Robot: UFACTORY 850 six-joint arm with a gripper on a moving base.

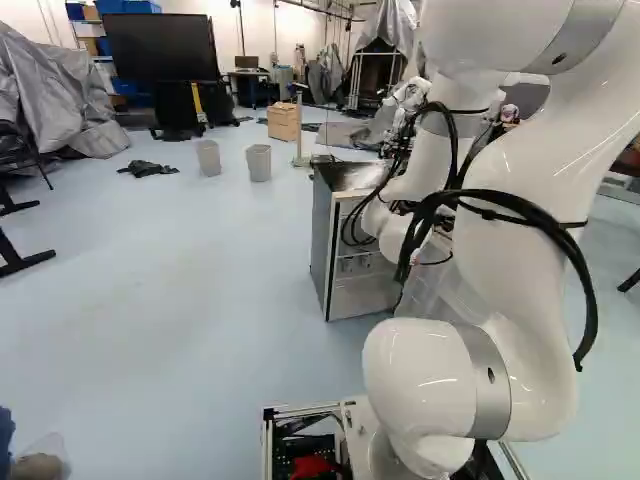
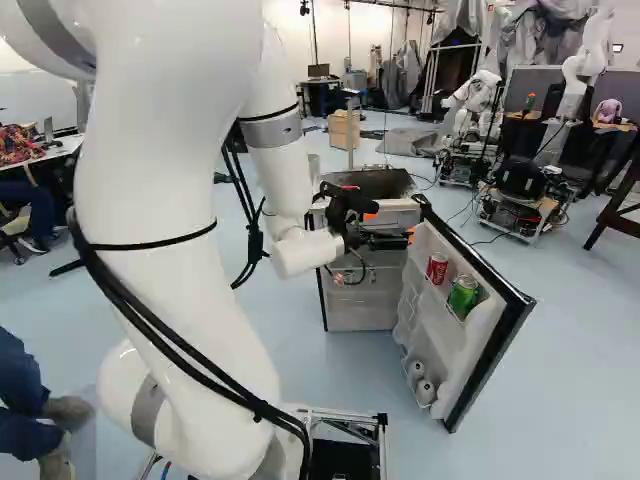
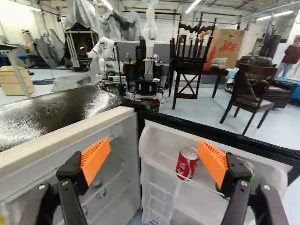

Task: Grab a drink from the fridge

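From the left of the right base view, can see the white arm, filling most of that side and reaching towards the centre. Upper centre, can make out a wooden box, then, lower and just right of it, the fridge. At the centre, across the fridge's upper front, can see the end effector, with fingers set wide apart and, in the wrist view, orange pads facing each other with a gap between. Right of centre, can see the fridge door, swung open, with two pale round things low inside. Higher in the same door, can find the drinks: first a red can, upright, seen in the wrist view ahead of the end effector, between the fingers and nearer one pad; then, just beside it, a green can, partly hidden behind that finger in the wrist view. Towards the upper right, can spot another robot, well apart from the fridge.
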